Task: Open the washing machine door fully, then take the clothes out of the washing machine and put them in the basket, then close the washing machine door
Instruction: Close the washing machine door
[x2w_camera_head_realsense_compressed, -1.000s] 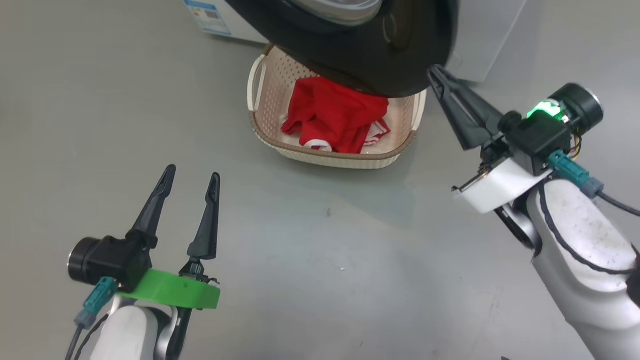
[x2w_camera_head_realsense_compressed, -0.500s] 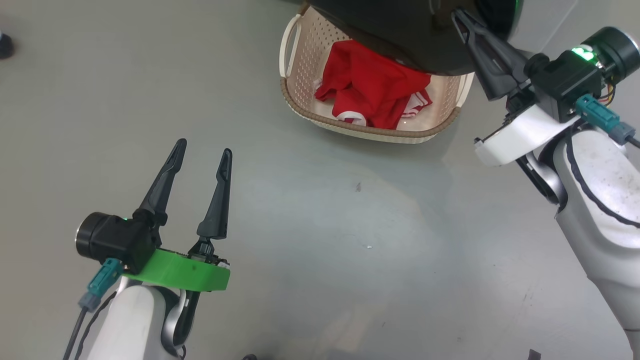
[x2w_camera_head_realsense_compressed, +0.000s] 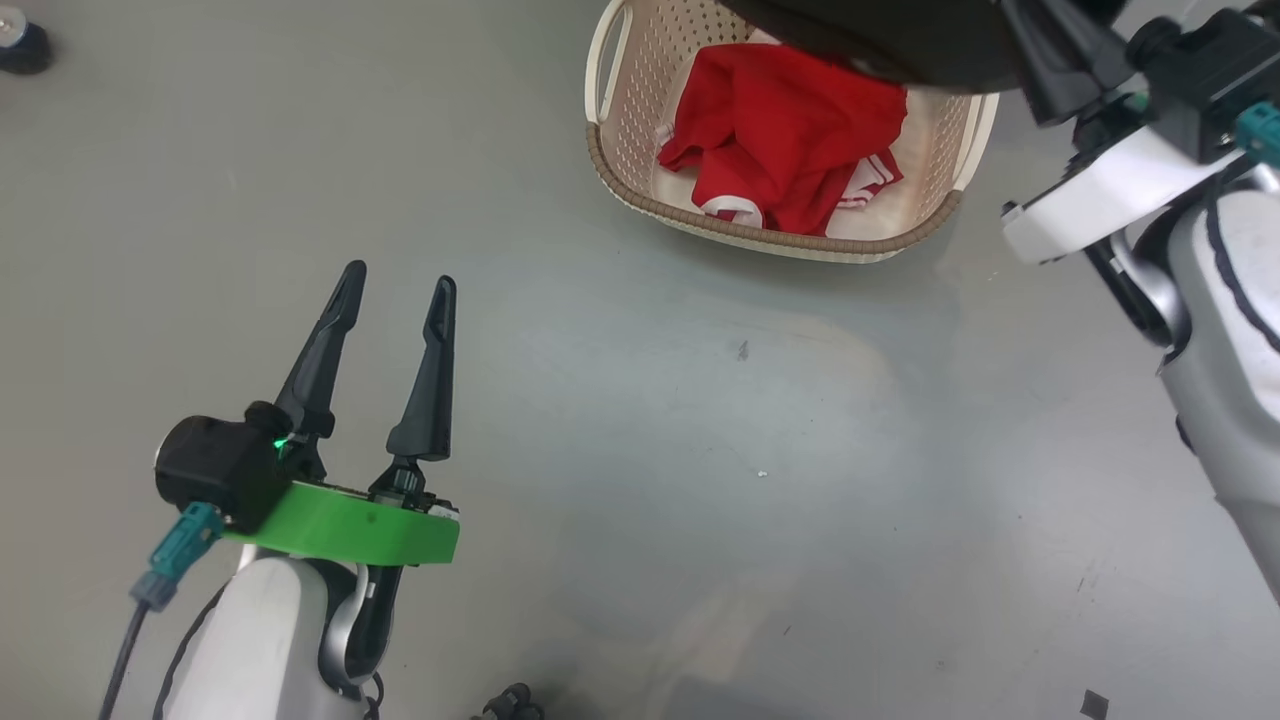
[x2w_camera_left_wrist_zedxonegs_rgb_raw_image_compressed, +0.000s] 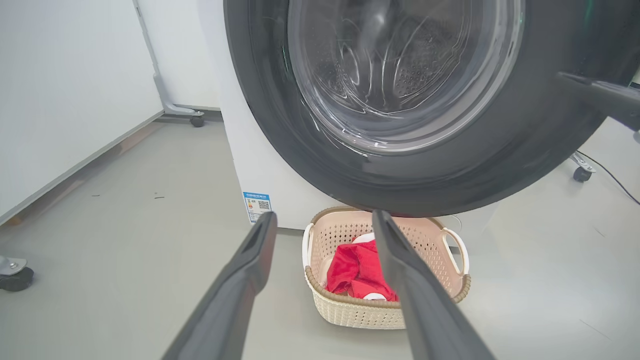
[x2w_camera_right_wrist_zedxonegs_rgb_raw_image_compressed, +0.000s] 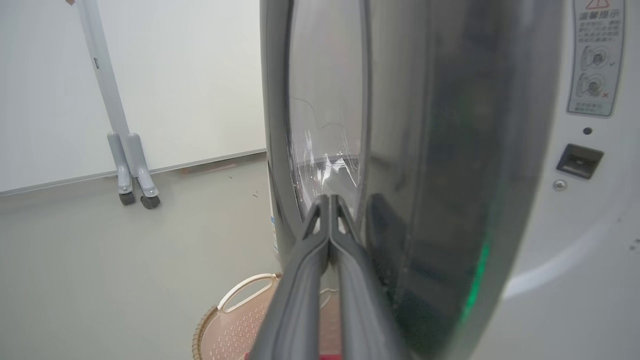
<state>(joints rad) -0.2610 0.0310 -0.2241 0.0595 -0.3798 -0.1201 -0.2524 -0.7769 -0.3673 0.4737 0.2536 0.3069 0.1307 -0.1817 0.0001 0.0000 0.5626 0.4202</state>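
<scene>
right claw (x2w_camera_right_wrist_zedxonegs_rgb_raw_image_compressed: 329, 199) is sitting with its fingers pressed together, gripping nothing. its tips are lying along the door (x2w_camera_right_wrist_zedxonegs_rgb_raw_image_compressed: 440, 200), on the glossy black ring just beside the glass (x2w_camera_right_wrist_zedxonegs_rgb_raw_image_compressed: 325, 100); touching or a hair off, cannot tell. the door is standing swung out from the washer (x2w_camera_left_wrist_zedxonegs_rgb_raw_image_compressed: 260, 165) and is showing nearly edge-on from that claw. the washer's white front and latch slot (x2w_camera_right_wrist_zedxonegs_rgb_raw_image_compressed: 580, 161) are showing past the door to that claw's right.

left claw (x2w_camera_head_realsense_compressed: 400, 276) is hanging over bare floor (x2w_camera_head_realsense_compressed: 640, 450), fingers spread wide, holding nothing.

basket (x2w_camera_head_realsense_compressed: 760, 235) is sitting on the floor ahead of the left claw and off to its right, well apart, and below the right claw. clothes (x2w_camera_head_realsense_compressed: 790, 130) are lying bunched inside the basket, red, with white striped trim showing at the edge nearest the left claw. the door's lower rim is hanging above the basket's far side, clear of it.

from the left claw, the drum (x2w_camera_left_wrist_zedxonegs_rgb_raw_image_compressed: 400, 65) is showing through the glass, up and ahead. blue sticker (x2w_camera_left_wrist_zedxonegs_rgb_raw_image_compressed: 257, 205) is sitting low on the washer front, just past the left claw's left fingertip.
</scene>
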